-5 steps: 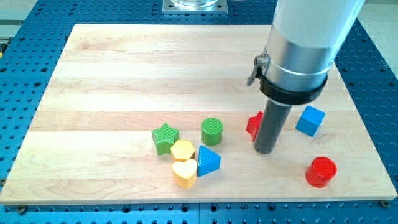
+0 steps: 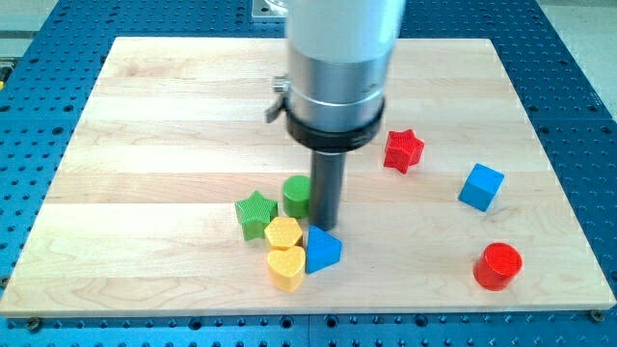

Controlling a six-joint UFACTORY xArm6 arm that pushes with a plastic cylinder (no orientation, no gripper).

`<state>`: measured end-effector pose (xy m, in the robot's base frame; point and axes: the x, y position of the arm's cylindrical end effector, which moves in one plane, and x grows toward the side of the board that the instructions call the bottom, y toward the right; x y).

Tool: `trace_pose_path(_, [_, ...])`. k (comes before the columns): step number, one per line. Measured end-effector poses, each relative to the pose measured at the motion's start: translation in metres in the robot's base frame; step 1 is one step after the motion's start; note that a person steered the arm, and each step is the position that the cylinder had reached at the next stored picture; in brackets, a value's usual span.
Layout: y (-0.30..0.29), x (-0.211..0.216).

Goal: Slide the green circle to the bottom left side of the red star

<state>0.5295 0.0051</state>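
The green circle (image 2: 296, 196) stands on the wooden board, partly hidden behind the dark rod. My tip (image 2: 326, 226) rests on the board right against the circle's right side, just above the blue triangle. The red star (image 2: 403, 149) lies up and to the right of my tip, well apart from the circle.
A green star (image 2: 255, 213), a yellow hexagon (image 2: 283, 232), a yellow heart (image 2: 286, 267) and a blue triangle (image 2: 322, 250) cluster just below and left of the circle. A blue cube (image 2: 480, 186) and a red cylinder (image 2: 497, 265) are at the right.
The rod has swung left from beside the red star to the green circle's right side. The red star now sits higher and further right. The green circle has shifted left.
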Motion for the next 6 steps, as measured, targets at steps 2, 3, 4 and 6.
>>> trace_pose_path(2, [-0.056, 0.0])
trace_pose_path(3, [-0.047, -0.042])
trace_pose_path(4, [-0.033, -0.034])
trace_pose_path(6, [-0.017, -0.012])
